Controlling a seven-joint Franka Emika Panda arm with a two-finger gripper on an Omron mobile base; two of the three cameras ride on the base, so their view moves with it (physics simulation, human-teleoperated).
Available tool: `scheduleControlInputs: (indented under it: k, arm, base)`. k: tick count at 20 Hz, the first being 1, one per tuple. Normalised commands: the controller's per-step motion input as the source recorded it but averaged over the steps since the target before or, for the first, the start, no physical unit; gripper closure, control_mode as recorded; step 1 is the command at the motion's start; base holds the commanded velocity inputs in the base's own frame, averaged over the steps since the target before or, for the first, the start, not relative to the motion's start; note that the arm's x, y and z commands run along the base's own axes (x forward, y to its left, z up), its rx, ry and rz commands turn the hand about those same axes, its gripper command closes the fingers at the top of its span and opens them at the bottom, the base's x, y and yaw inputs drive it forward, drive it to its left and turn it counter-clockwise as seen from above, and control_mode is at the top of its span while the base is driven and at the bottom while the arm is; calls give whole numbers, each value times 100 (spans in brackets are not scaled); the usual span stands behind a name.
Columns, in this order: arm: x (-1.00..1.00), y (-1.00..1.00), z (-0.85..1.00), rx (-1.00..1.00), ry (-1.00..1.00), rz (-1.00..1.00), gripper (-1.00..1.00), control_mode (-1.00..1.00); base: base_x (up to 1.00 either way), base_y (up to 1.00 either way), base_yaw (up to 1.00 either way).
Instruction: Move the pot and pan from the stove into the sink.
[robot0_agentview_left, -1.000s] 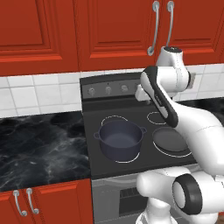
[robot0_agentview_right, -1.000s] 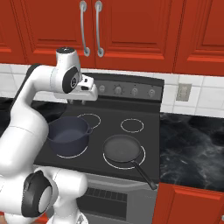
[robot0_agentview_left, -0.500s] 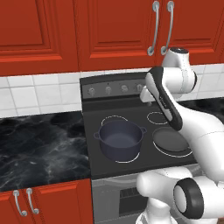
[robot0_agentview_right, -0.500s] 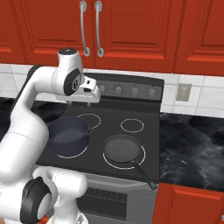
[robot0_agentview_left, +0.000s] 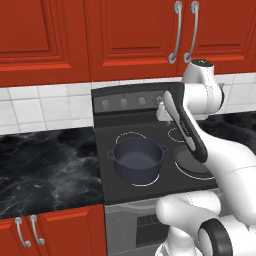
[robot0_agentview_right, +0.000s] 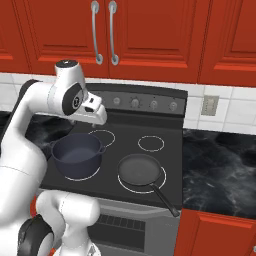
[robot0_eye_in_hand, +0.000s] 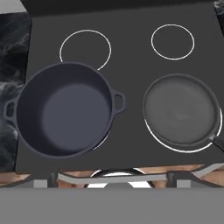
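Pot (robot0_agentview_left: 138, 159) and pan (robot0_agentview_right: 140, 170) both sat on the stove (robot0_agentview_right: 165, 132), each on a near burner — the pot on the near left ring, the pan on the near right ring. They stood side by side with a gap of bare black glass between them, not touching. The pot was deep, blue-grey and without a lid, its two small loop handles pointing left and right. The pan was shallow and black, and its long straight handle reached out to the near right, past the front edge of the stove. In the left base view the arm hid most of the pan.

Behind them the two far burners (robot0_eye_in_hand: 85, 48) showed as white rings on the glass. Round knobs (robot0_agentview_right: 135, 103) lined the grey back panel, and red cabinet doors (robot0_agentview_left: 135, 35) with silver handles hung above the white tiled wall. Black marbled worktop (robot0_agentview_left: 47, 167) ran off to the left of the stove and also to its right.

The claw (robot0_agentview_right: 96, 111) hung high over the middle of the stove, well above the pot and looking down on both pieces of cookware. It was released — jaws spread wide, grasping nothing. The white arm (robot0_agentview_left: 200, 137) bent up from the near side and folded back over the stove.
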Motion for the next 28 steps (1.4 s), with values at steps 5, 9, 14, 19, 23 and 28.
scheduleControlInputs:
  k: [5, 9, 14, 19, 23, 28]
  arm:
    - [-27, 15, -22, 2, -2, -26, -100, -100]
    - [-13, 2, -15, 0, -2, -21, -100, -100]
    - [0, 0, -2, 0, 0, -1, -100, -100]
    - [0, 0, -31, 4, 1, 0, -100, -100]
    - [0, 0, -36, 7, 1, 0, -100, -100]
    - [2, 0, -34, 5, 1, -1, -100, -100]
  base:
    - [0, 0, 0]
    - [0, 0, 0]
    - [0, 0, 0]
    - [0, 0, 0]
    - [0, 0, 0]
    - [0, 0, 0]
